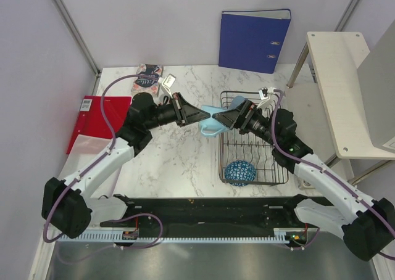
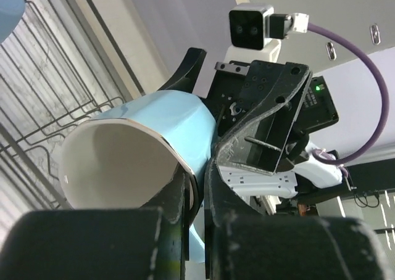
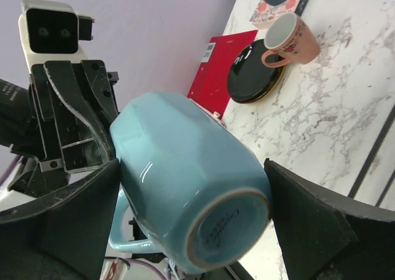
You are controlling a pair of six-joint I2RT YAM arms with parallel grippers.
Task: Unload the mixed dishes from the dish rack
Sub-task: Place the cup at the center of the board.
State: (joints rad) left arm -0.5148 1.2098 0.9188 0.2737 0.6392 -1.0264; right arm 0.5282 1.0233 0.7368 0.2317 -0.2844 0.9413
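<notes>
Blue mug (image 1: 213, 119) gripped by left hand (image 1: 201, 115) and right hand (image 1: 227, 118) over marble table (image 1: 176, 160); lilac walls (image 1: 154, 21).

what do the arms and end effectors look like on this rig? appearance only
The left arm and right arm have white link shells, black joints and a purple cable each. The left end effector and right end effector are black with broad wedge-shaped fingers. A white-fronted two-lens wrist camera tops each.

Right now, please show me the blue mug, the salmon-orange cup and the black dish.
blue mug (image 3: 179, 169): right wrist view, its faceted side.
salmon-orange cup (image 3: 303, 44): right wrist view, its outer wall.
black dish (image 3: 247, 79): right wrist view, its flat inside.
</notes>
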